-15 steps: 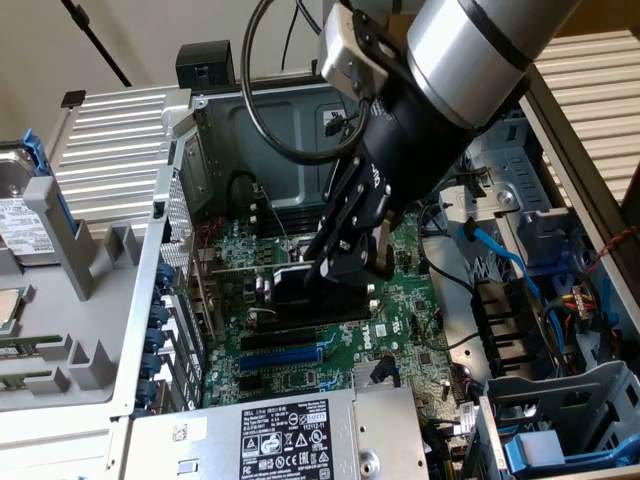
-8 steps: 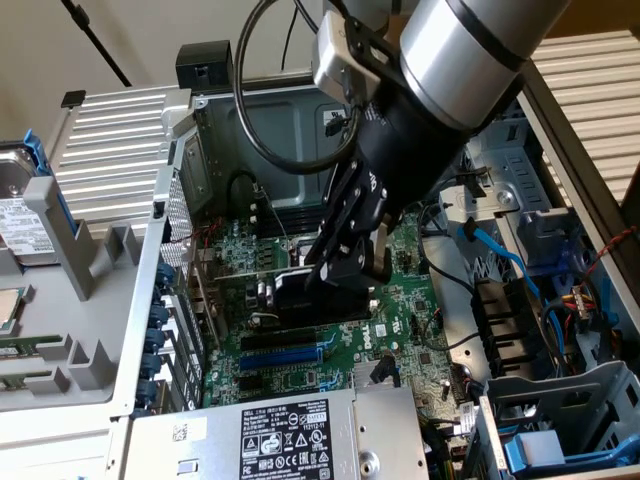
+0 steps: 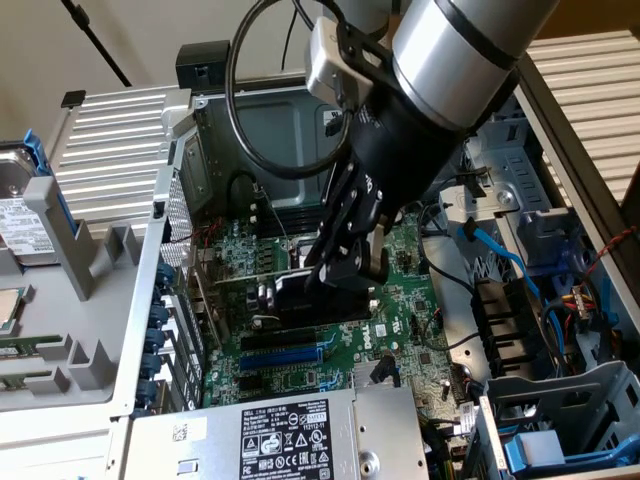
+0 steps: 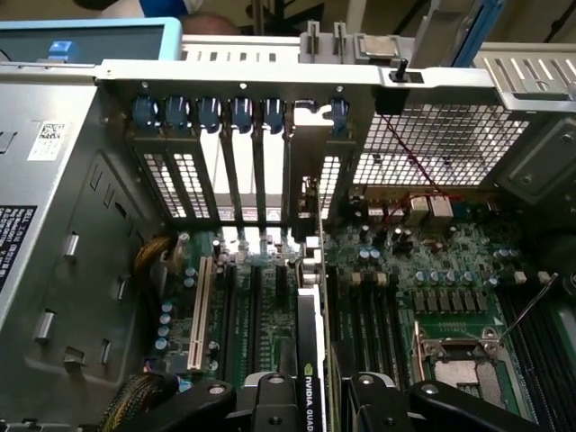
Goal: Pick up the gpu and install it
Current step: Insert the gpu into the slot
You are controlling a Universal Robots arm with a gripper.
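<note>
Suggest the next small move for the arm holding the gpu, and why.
Probably a short, straight push toward the motherboard, without loosening the grip. The gripper is shut on the gpu, which stands on edge over the expansion slots, its silver bracket lined up with an open rear bay. Whether its edge is in a slot cannot be told, so keep it small.

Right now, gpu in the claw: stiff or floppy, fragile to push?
Probably stiff: the gpu stands straight, on edge, in the claw. Likely fragile: thin covered card over the motherboard. Narrow edge, so it may tip if released.
</note>
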